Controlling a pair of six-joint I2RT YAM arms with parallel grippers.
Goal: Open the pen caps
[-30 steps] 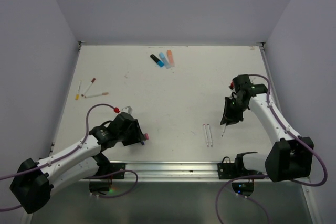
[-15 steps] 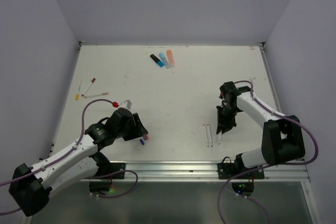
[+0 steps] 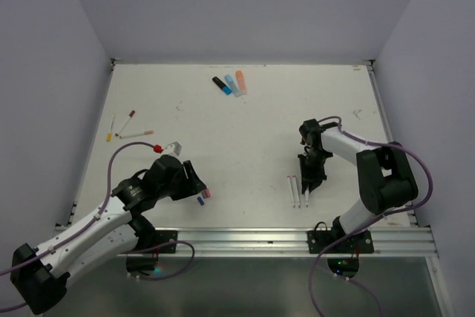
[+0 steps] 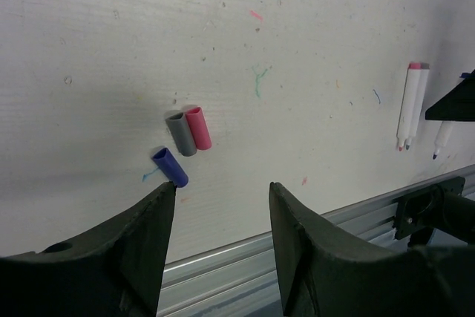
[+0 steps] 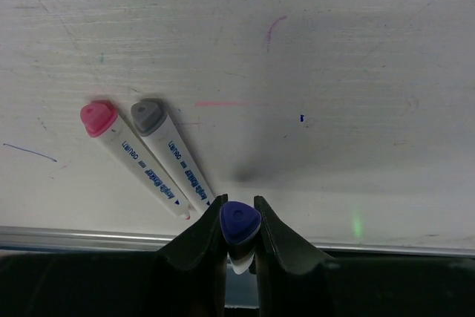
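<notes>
A metal rail [image 3: 245, 241] runs along the near edge of the worktop [image 3: 252, 131]. Just beyond it on the left, the left pincer [image 4: 220, 217] hangs low over the surface at the end of a bent arm and is tilted forward. Its jaws stand about half apart with nothing between them. Three loose pen caps lie just ahead of its fingertips. The purple cap [image 4: 170, 166] is nearest, by the left finger. A little farther lie the grey cap [image 4: 180, 134] and the pink cap [image 4: 198, 128], touching side by side.

On the right, the arm is folded back close to its base and the right pincer [image 5: 239, 229] points steeply down. Its jaws are pinched almost together on the purple-ended pen [image 5: 240, 220], which is held tip down near the worktop. Whether the tip touches cannot be told. Just to its left, the pink-ended pen [image 5: 99, 118] and the grey-ended pen [image 5: 148, 115] lie flat and parallel, uncapped, with their tips toward the rail.

Farther back near the left edge lie three thin pens, one with a yellow cap [image 3: 108, 138], one with a dark red cap [image 3: 133, 113] and one with a peach cap [image 3: 149, 132]. At the far centre three markers [image 3: 231, 85] lie side by side, coloured black and blue, blue, and salmon. Their caps are too small to make out.
</notes>
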